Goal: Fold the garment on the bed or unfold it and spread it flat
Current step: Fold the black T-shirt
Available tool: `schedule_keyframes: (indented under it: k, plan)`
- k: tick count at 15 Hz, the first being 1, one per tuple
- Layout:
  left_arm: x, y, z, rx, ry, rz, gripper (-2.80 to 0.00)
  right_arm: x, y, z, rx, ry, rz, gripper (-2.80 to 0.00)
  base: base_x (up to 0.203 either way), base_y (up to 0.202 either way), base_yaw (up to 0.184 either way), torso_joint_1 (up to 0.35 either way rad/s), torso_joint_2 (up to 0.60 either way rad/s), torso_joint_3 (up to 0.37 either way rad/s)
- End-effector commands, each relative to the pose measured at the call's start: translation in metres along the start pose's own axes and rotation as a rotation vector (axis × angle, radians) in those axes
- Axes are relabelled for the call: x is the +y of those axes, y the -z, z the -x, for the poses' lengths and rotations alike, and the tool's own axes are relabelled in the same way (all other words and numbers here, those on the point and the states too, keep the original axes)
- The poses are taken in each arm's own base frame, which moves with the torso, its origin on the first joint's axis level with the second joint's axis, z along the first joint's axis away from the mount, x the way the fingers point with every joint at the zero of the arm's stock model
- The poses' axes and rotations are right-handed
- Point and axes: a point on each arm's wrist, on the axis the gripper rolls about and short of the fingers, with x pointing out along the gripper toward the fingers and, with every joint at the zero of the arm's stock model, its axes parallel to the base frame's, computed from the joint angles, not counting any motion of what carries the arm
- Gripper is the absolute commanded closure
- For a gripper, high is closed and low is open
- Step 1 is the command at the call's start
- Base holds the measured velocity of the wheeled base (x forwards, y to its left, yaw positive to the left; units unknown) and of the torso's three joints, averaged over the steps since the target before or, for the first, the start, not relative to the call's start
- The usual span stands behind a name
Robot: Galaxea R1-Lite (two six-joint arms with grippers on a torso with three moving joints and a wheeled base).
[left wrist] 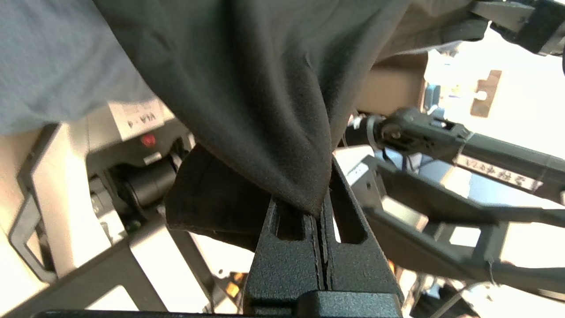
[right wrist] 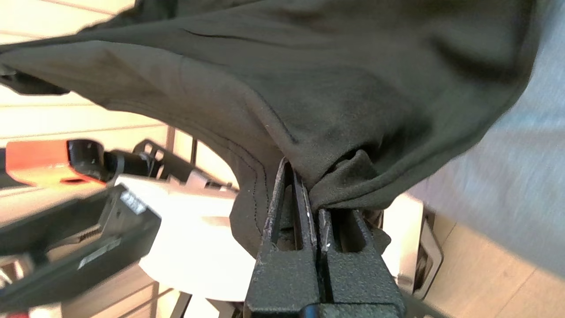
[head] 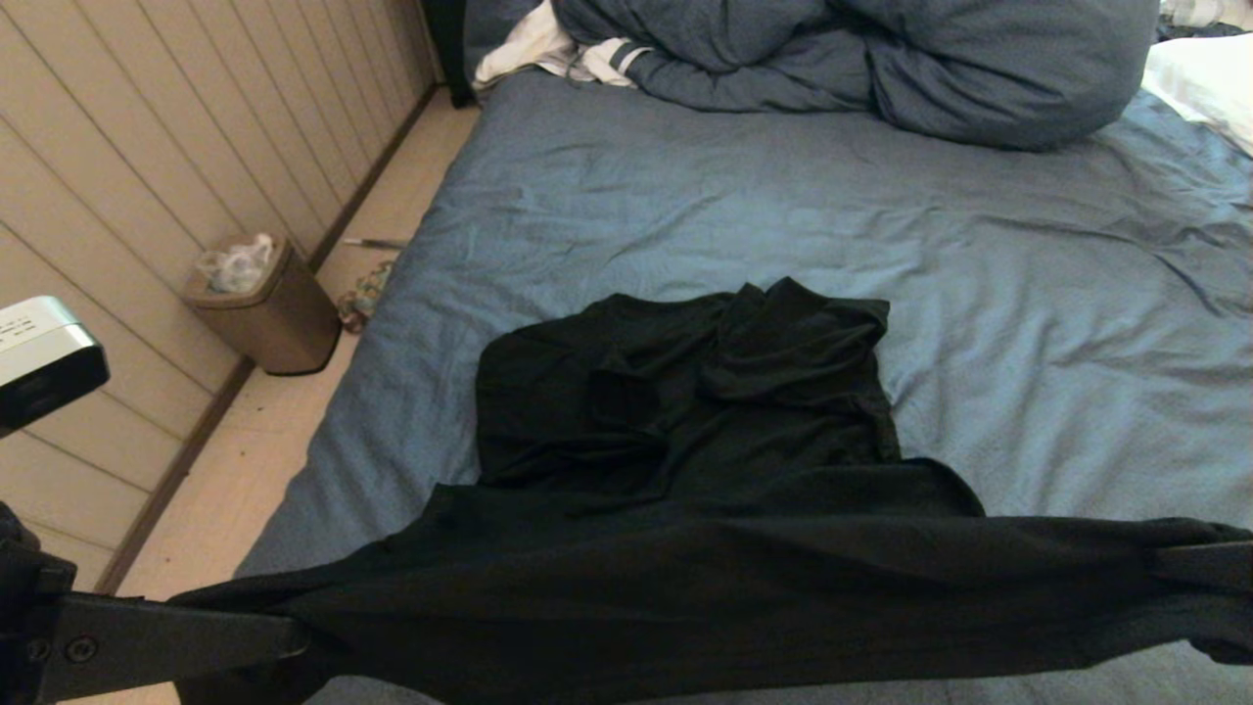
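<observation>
I've got the garment (head: 685, 490) strung between both arms near the bed's (head: 783, 215) front edge; far part lies bunched on the sheet. L gripper (left wrist: 321, 207) clamped tight on one corner, R gripper (right wrist: 314, 205) likewise on the other. Duvet (head: 881, 59) heaped at the far end.

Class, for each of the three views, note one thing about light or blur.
Head view: dim, the garment a near-featureless black on the bed. Left wrist view: blown-out brightness behind the left gripper. Right wrist view: background smeared, cloth at the right gripper sharper.
</observation>
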Motion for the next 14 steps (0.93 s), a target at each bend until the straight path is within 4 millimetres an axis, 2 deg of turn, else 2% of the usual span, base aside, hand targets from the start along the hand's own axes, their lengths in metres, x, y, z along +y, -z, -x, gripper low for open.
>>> schedule_keyframes:
  k: [1, 11, 14]
  plan:
    - [-0.004, 0.006, 0.005, 0.024, 0.031, 0.006, 0.00, 0.009, 0.012, 0.010, -0.004, -0.012, 0.013, 0.00, 0.000, 0.000, 0.000, 0.000, 0.00, 0.000]
    - [0.000, 0.035, 0.021, 0.211, 0.075, 0.098, 0.00, 0.030, 0.063, 0.043, 0.050, 0.025, 0.017, 0.00, 0.000, 0.000, 0.000, 0.000, 0.00, 0.000]
    - [0.003, 0.042, 0.025, 0.251, 0.065, 0.110, 0.00, 0.032, 0.075, 0.047, 0.069, 0.035, 0.018, 0.00, 0.000, 0.000, 0.000, 0.000, 0.00, 0.000]
